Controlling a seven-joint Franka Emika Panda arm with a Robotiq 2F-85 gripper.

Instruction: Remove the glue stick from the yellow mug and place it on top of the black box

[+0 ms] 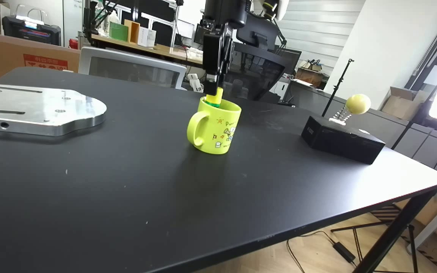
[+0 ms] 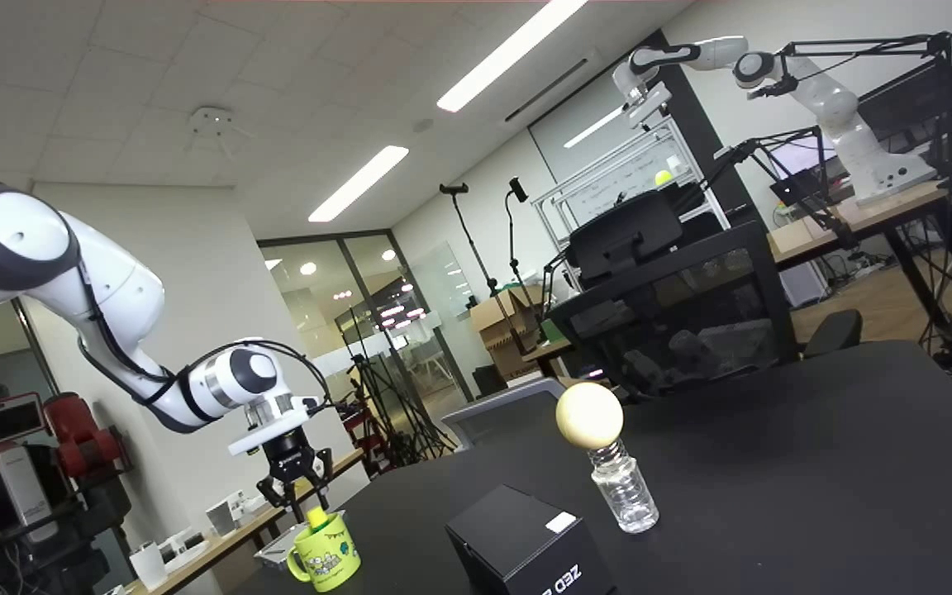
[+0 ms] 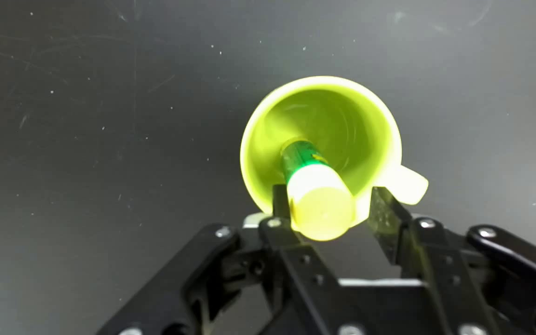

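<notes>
The yellow mug (image 1: 218,131) stands upright on the dark table, handle at its side; it also shows in an exterior view (image 2: 329,555) and in the wrist view (image 3: 328,109). The glue stick (image 3: 322,209), with a yellow cap and green body, leans inside the mug, its cap above the rim; it shows in both exterior views (image 1: 214,98) (image 2: 316,518). My gripper (image 3: 331,201) is open above the mug (image 2: 309,506). Its fingers stand either side of the cap, the left one close, the right one with a gap. The black box (image 1: 341,140) lies apart from the mug (image 2: 509,529).
A pale yellow ball (image 2: 589,416) sits on a clear bottle (image 2: 626,493) on the table beside the black box. A thick silver metal plate (image 1: 32,110) lies on the table on the mug's handle side. Chairs (image 1: 131,70) stand behind the table edge.
</notes>
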